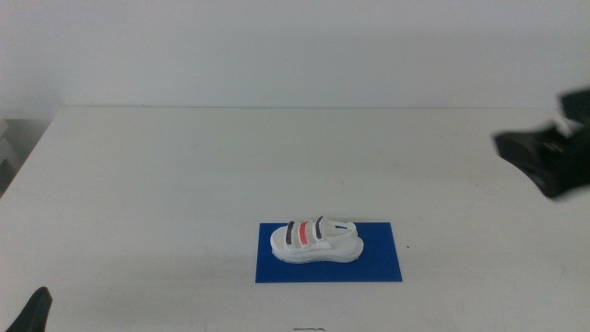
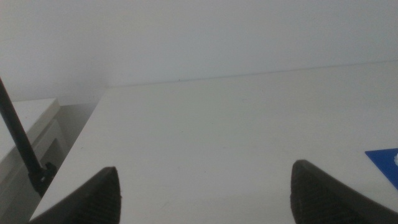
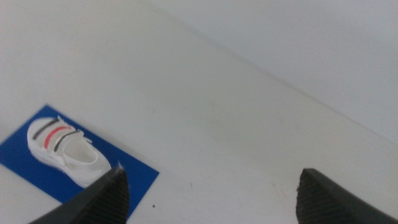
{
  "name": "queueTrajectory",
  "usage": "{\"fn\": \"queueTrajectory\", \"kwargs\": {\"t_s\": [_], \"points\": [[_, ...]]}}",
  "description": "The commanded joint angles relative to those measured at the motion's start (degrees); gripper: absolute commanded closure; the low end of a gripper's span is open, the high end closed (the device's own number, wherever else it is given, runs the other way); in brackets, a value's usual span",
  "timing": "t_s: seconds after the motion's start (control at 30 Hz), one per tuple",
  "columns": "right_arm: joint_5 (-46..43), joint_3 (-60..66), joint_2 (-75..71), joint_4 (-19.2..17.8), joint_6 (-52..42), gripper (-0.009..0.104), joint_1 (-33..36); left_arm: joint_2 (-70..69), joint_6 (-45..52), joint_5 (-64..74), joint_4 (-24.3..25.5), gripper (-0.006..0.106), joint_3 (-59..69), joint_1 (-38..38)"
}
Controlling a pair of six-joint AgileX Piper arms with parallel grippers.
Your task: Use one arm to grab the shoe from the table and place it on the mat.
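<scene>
Shoe [image 1: 316, 241] sits upright on mat [image 1: 329, 252], released; right gripper [image 3: 211, 186], jaws apart and empty, is high and well clear; judged retreat step — keep withdrawal clear of shoe; left gripper [image 2: 205, 186] waits, jaws apart.

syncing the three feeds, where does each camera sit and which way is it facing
Middle view: forward and down over the table; shoe on the mat; right gripper at the right edge, left gripper low left.
Left wrist view: on the waiting left arm, facing bare table; open jaws, a mat corner.
Right wrist view: above, looking down at shoe and mat; open jaws.
All three share the mat.
</scene>
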Motion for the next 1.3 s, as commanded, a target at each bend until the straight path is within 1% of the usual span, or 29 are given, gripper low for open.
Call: {"fn": "queueTrajectory", "kwargs": {"t_s": [0.0, 0.07, 0.17, 0.27, 0.4, 0.5, 0.67, 0.8, 1.07, 1.2, 1.27], "points": [[-10.2, 6.1, -8.2, 0.8, 1.2, 0.008, -2.4, -1.1, -0.8, -4.7, -0.5, 0.007, -0.2, -0.2], [-14.9, 11.8, -14.0, 2.2, 1.4, 0.008, -4.2, -1.1, -0.8, -4.7, -0.5, 0.007, -0.2, -0.2], [-20.9, 19.9, -21.4, 5.5, 1.4, 0.008, -6.9, -1.1, -0.8, -4.7, -0.5, 0.007, -0.2, -0.2], [-23.5, 25.2, -26.9, 7.6, 0.8, 0.008, -8.7, -1.1, -0.8, -4.7, -0.5, 0.007, -0.2, -0.2], [-23.3, 29.8, -32.6, 8.2, 0.3, 0.008, -8.9, -1.1, -0.8, -4.7, -0.5, 0.007, -0.2, -0.2], [-22.8, 33.2, -36.4, 9.7, 0.3, 0.008, -8.9, -1.1, -0.8, -4.7, -0.5, 0.007, -0.2, -0.2], [-22.9, 40.5, -42.0, 9.9, 0.3, 0.008, -8.9, -1.1, -0.8, -4.7, -0.5, 0.007, -0.2, -0.2], [-22.9, 44.7, -48.4, 11.3, 0.3, 0.008, -8.9, -1.1, -0.8, -4.7, -0.5, 0.007, -0.2, -0.2], [-22.9, 49.1, -59.2, 11.3, 0.3, 0.008, -8.9, -1.1, -0.8, -4.7, -0.5, 0.007, -0.2, -0.2], [-22.9, 51.7, -59.1, 12.7, 0.3, 0.008, -8.8, -1.1, -0.8, -4.7, -0.5, 0.007, -0.2, -0.2], [-23.0, 53.1, -59.1, 12.8, 0.3, 0.008, -8.8, -1.1, -0.8, -4.7, -0.5, 0.007, -0.2, -0.2]]}}
